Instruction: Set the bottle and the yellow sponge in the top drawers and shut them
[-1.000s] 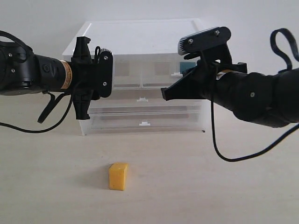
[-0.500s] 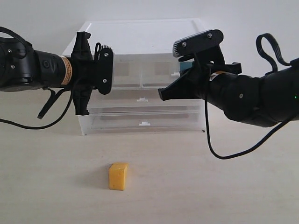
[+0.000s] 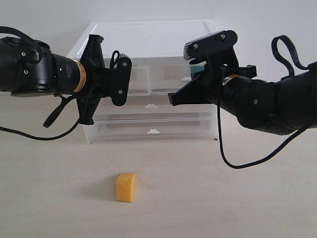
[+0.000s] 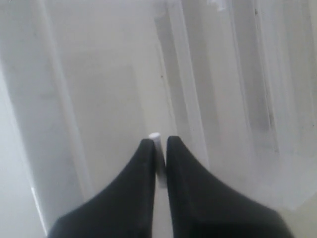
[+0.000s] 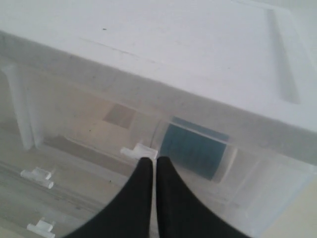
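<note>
The yellow sponge point(image 3: 125, 187) lies on the table in front of the cabinet point(image 3: 148, 34), apart from both arms. The bottle point(image 5: 193, 148) lies inside the right top drawer point(image 3: 171, 79), its teal label showing through the translucent front. My left gripper point(image 4: 157, 145) is shut on the small white tab handle point(image 4: 155, 136) of the left top drawer point(image 4: 114, 99). My right gripper point(image 5: 154, 161) is shut with nothing between its fingers, and its tips sit at the right top drawer's tab handle point(image 5: 139, 151).
Below the top drawers are two wider drawers with white tab handles point(image 3: 150, 105) point(image 3: 153, 131). Black cables hang from both arms over the beige table point(image 3: 223, 198). The left arm's body point(image 3: 29, 67) blocks the cabinet's left side.
The left gripper has closed on the left top drawer's handle, and its wrist has shifted right and turned. The right arm moved a little left, then stayed still. The sponge has not moved.
</note>
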`<action>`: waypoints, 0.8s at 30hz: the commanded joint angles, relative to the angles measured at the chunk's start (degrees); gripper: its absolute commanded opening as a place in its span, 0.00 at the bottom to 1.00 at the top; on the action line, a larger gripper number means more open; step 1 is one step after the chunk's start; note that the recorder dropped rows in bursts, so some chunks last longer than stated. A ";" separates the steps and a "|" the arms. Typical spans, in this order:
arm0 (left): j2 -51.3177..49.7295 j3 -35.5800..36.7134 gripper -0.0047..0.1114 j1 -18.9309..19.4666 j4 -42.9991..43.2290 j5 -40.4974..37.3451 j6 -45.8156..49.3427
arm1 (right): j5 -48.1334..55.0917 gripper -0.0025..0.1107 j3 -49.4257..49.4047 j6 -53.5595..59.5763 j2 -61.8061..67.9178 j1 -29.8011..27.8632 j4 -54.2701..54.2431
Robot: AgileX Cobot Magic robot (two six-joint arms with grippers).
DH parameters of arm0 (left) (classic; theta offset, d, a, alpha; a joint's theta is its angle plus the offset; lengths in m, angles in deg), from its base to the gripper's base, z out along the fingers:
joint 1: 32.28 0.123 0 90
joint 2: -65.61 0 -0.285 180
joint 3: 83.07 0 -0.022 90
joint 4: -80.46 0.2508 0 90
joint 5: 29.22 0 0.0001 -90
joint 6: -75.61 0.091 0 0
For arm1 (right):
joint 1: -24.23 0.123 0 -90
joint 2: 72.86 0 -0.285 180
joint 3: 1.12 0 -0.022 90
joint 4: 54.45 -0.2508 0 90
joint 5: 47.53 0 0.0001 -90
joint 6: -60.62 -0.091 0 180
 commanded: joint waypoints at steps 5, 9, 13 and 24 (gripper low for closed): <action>1.65 2.42 0.07 -1.67 -0.96 -4.68 -4.44 | -4.09 0.02 0.42 0.42 0.43 -0.03 0.19; 3.35 5.11 0.07 -1.67 -0.96 -4.28 -4.44 | -4.92 0.02 0.82 0.17 2.15 -1.08 0.19; 4.77 7.38 0.07 -1.67 -0.96 -4.25 -4.44 | -3.67 0.02 0.82 -0.25 2.82 -2.72 0.19; 8.66 10.69 0.07 -4.30 -1.18 -1.90 -9.74 | -3.84 0.02 0.82 -0.88 2.82 -3.53 0.51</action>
